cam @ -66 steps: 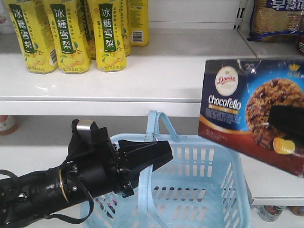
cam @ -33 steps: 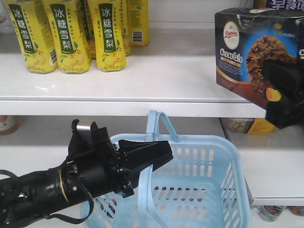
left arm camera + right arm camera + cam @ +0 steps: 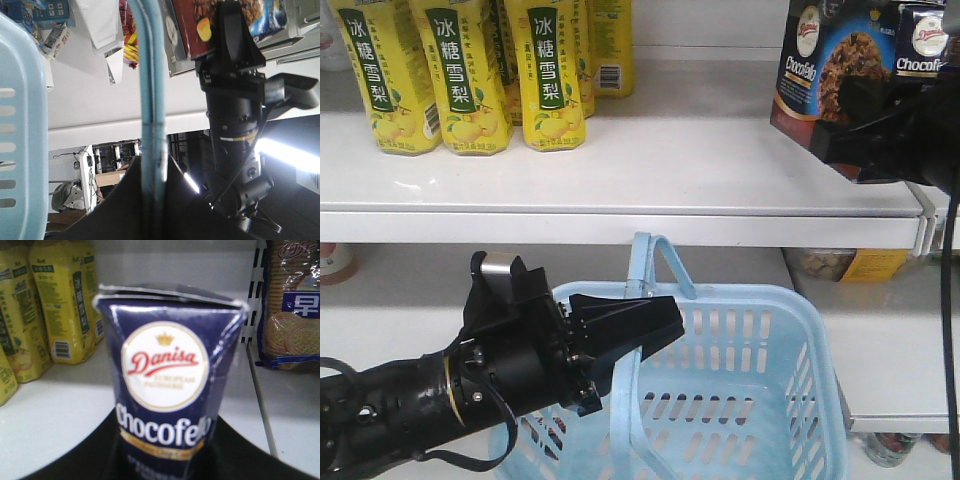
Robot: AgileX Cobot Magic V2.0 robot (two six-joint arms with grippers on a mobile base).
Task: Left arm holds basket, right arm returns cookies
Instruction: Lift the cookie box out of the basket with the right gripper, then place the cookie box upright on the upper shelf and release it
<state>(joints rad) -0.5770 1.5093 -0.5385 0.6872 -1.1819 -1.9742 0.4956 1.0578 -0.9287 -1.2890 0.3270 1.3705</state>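
1. The cookies (image 3: pixel 825 70), a dark navy box, sit at the upper right of the front view. The box is tilted over the right end of the upper shelf (image 3: pixel 670 170). Whether its lower corner touches the shelf board I cannot tell.
2. The right hand (image 3: pixel 850 125) is clamped on the box from the right, low on its sides. This leaves the top end free to lead into the shelf. By my reading, the return is nearly done and the set-down and release remain.
3. The wrist view shows the box heading for the bare stretch of shelf between the yellow drink cartons (image 3: pixel 55 305) at the left and a biscuit pack (image 3: pixel 295 315) at the right.
4. The box carries a white round badge with a gold crown and "Danisa" in red script. Below it "Chocofello" stands in white letters. A chocolate-chip cookie picture fills the side seen from the front.
5. The basket (image 3: pixel 820 340), light blue with slotted walls, sits in the lower middle of the frame under the shelf edge.
6. The left hand (image 3: pixel 630 325) is closed on the basket's near handle (image 3: pixel 625 400), which runs between its jaws. I judge this keeps the basket steady and in reach.
7. The cartons read 冰糖雪梨 on a dark green strip, and one behind them shows a barcode. The biscuit pack has a blue label on which the character 早 can be read.
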